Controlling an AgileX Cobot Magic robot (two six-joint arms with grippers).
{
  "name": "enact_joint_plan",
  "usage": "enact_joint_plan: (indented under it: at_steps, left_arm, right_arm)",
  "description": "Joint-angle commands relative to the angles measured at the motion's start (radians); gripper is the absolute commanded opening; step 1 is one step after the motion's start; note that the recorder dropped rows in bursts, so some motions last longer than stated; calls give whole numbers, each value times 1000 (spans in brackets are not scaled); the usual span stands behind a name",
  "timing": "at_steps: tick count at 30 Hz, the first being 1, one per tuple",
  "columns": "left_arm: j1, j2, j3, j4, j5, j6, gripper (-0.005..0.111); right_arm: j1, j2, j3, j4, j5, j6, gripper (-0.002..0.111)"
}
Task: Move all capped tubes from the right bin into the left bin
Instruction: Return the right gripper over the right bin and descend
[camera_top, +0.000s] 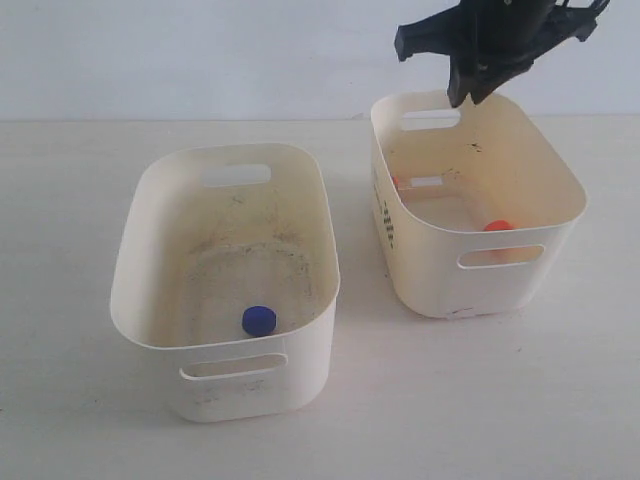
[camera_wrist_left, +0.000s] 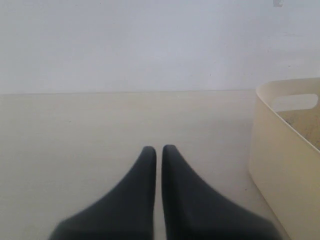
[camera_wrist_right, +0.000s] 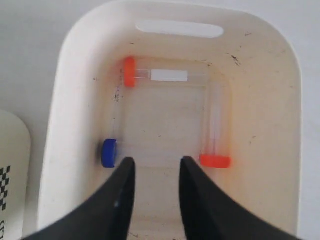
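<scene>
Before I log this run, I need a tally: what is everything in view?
Left bin: one, cream, left side of table.
Right bin: one, cream with dark dashes, right side.
Blue-capped tubes: two; one in left bin, one in right bin.
Orange-capped tubes: two, both in right bin.
Table: one, pale, under everything.
Left gripper: one, black, jaws shut, empty, over bare table.
Right gripper: one, black, jaws open, empty, above right bin.

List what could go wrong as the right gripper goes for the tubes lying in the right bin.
1. The orange-capped tube with the white label and the other orange-capped tube hug the right bin's walls; a finger may hit a wall instead of straddling a tube.
2. The open right gripper points at the blue-capped tube's clear body between two caps; closing there without turning may not grip the tube.
</scene>
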Motion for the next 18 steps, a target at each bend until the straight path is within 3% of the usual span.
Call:
enact_joint_plan:
  at_steps: [1,4,5,8,10,13,18]
  left_arm:
    - [0,0,-4,-6,-6,-10,4]
    - [0,0,-4,-6,-6,-10,4]
    - [0,0,-4,-6,-6,-10,4]
    - [0,0,-4,-6,-6,-10,4]
    - [0,0,-4,-6,-6,-10,4]
    - [0,0,-4,-6,-6,-10,4]
    - [0,0,-4,-6,-6,-10,4]
  right_arm:
    - [7,51,-4,-42,32,40,42]
    - [7,82,-4,-133,71,134,27]
    - [7,92,-4,-136,75,140,16]
    - [7,92,7,-136,53,143,6]
    - [7,94,23,-136,42,158,8]
    - [7,117,46,-136,42,183,21]
    - [22,160,56,-138,38,205,22]
